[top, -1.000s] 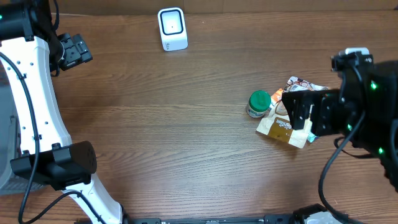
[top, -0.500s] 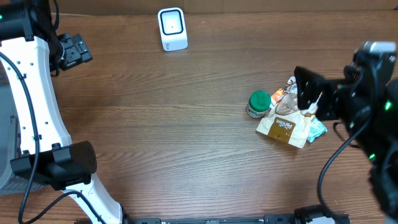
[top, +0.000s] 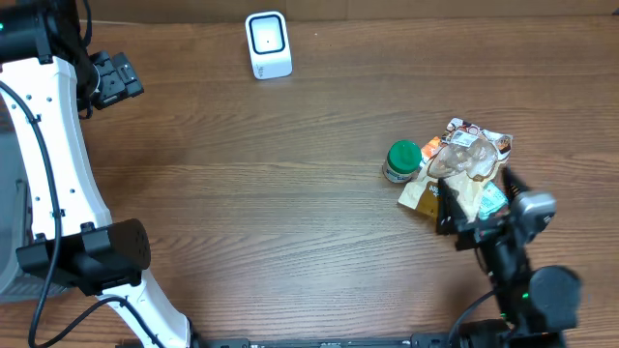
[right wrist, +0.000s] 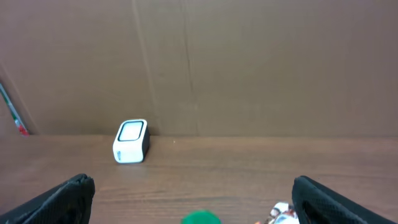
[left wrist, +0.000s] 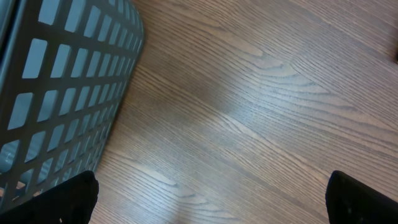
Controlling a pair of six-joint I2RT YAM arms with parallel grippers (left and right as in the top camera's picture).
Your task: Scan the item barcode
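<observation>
A small pile of items lies at the table's right: a green-lidded tub [top: 402,159], a brown packet [top: 424,196] and a teal packet. The white barcode scanner [top: 268,43] stands at the far edge. My right gripper [top: 481,208] hovers open at the pile's near side, nothing between its fingers. Its wrist view looks across the table to the scanner [right wrist: 131,141], with the green lid [right wrist: 201,218] low between the open gripper [right wrist: 199,202]. My left gripper [top: 114,79] is at the far left, open and empty [left wrist: 214,205] over bare wood.
A grey slatted basket [left wrist: 62,93] stands just left of the left gripper. A brown cardboard wall [right wrist: 249,62] closes the table's far side behind the scanner. The left arm's white link [top: 48,145] runs down the left edge.
The right arm has swung down from over the pile toward the table's near edge, uncovering the items. The left arm has stayed still.
</observation>
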